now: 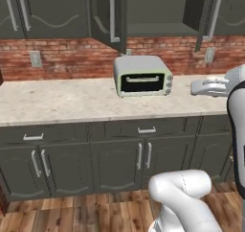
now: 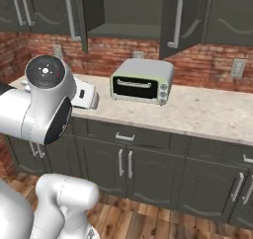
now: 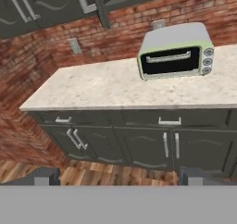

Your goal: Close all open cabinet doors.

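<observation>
Counter (image 1: 57,101) of pale speckled stone runs left to right along a red brick wall (image 1: 67,58), over a row of drawers (image 1: 143,129) and lower doors (image 1: 115,164), all shut. Plank wood floor (image 1: 95,212) lies in front. A toaster oven (image 1: 142,76) stands on the counter toward the far edge, its glass door facing out. Grey outlets (image 1: 35,58) sit on the brick to its left and right.

Above the toaster oven, an upper cabinet (image 2: 133,11) stands open with a dark, bare-looking inside. Its left door (image 1: 109,16) swings out toward the room, the long silver bar handle near its free edge; its right door (image 1: 209,15) also swings out and is seen nearly edge-on from the left base view. Both are dark grey-green with a curved moulding. The upper doors (image 1: 28,10) further left are shut flat.

Tops of the upper cabinets are cut off in both base views. In the hand view the open left door shows as a corner at the top edge. The gripper (image 3: 115,176) shows two dark fingertips (image 3: 40,176) low in the hand view, wide apart with nothing between them, looking at the counter from in front. In the left base view the hand (image 1: 210,87) hangs over the counter's right part, well below the open doors, touching nothing.
</observation>
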